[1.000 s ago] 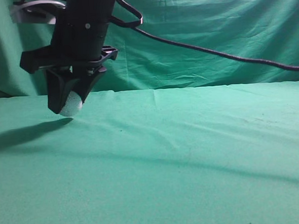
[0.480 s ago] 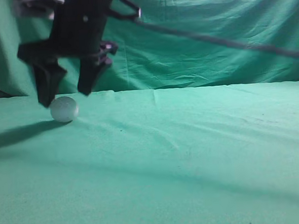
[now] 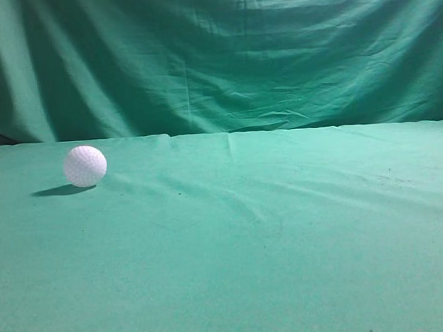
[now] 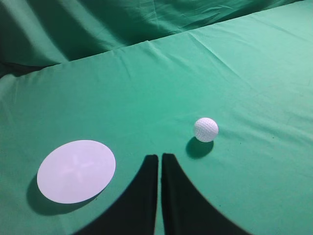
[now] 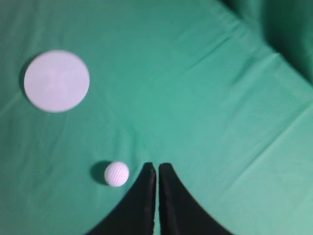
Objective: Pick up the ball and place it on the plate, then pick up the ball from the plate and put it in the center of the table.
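The white dimpled ball (image 3: 84,166) rests on the green table (image 3: 271,238) at the left of the exterior view, free of any gripper. It also shows in the left wrist view (image 4: 206,129) and the right wrist view (image 5: 117,174). The flat white round plate (image 4: 76,171) lies on the cloth left of the ball; it also shows in the right wrist view (image 5: 56,81). My left gripper (image 4: 160,157) is shut and empty, high above the table, left of the ball. My right gripper (image 5: 156,166) is shut and empty, high above the table, just right of the ball. Neither gripper shows in the exterior view.
A draped green cloth backdrop (image 3: 222,53) hangs behind the table's far edge. The tablecloth has shallow wrinkles running across its middle.
The gripper that held the ball opened, left the ball on the cloth, and rose out of the exterior view with its cable. The ball has shifted slightly left.
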Action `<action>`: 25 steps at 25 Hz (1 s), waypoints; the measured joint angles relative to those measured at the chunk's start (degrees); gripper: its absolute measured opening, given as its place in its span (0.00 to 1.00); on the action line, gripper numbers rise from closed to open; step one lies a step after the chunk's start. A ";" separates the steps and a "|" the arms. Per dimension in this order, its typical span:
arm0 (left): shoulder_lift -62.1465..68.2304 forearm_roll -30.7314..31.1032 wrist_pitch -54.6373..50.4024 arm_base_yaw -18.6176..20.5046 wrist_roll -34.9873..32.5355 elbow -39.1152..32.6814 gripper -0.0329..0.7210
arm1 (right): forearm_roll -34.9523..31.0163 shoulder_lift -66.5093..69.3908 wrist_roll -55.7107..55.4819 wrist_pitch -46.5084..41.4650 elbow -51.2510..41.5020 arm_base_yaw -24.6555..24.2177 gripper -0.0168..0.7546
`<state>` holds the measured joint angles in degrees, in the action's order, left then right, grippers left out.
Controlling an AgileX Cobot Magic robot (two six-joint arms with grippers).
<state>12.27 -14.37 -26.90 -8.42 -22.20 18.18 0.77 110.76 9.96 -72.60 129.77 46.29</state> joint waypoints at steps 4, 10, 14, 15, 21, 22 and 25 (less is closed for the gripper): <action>0.00 0.00 0.00 0.00 0.00 0.00 0.04 | 2.43 -7.24 -4.96 -0.36 -0.14 0.00 0.02; 0.00 0.13 0.00 0.00 0.00 0.00 0.04 | 2.57 -21.27 -6.92 -0.36 -11.01 0.00 0.02; 0.00 0.13 0.00 0.00 0.00 0.00 0.04 | 2.57 -31.44 -7.05 -0.46 -23.58 0.00 0.02; 0.00 0.13 0.00 0.00 0.00 0.00 0.04 | 2.57 -33.79 -7.05 -0.46 -26.88 0.00 0.02; 0.00 0.13 0.00 0.00 0.00 0.00 0.04 | 2.57 -46.51 -9.28 3.63 -46.54 0.00 0.02; 0.00 0.13 0.00 0.00 0.00 0.00 0.04 | 2.57 -49.32 -9.65 6.34 -51.05 0.00 0.02; 0.00 0.13 0.00 0.00 0.00 0.00 0.04 | 2.35 -55.67 -9.77 14.09 -61.55 0.00 0.02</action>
<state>12.27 -14.24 -26.90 -8.42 -22.20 18.18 3.12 55.10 0.20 -58.50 68.22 46.29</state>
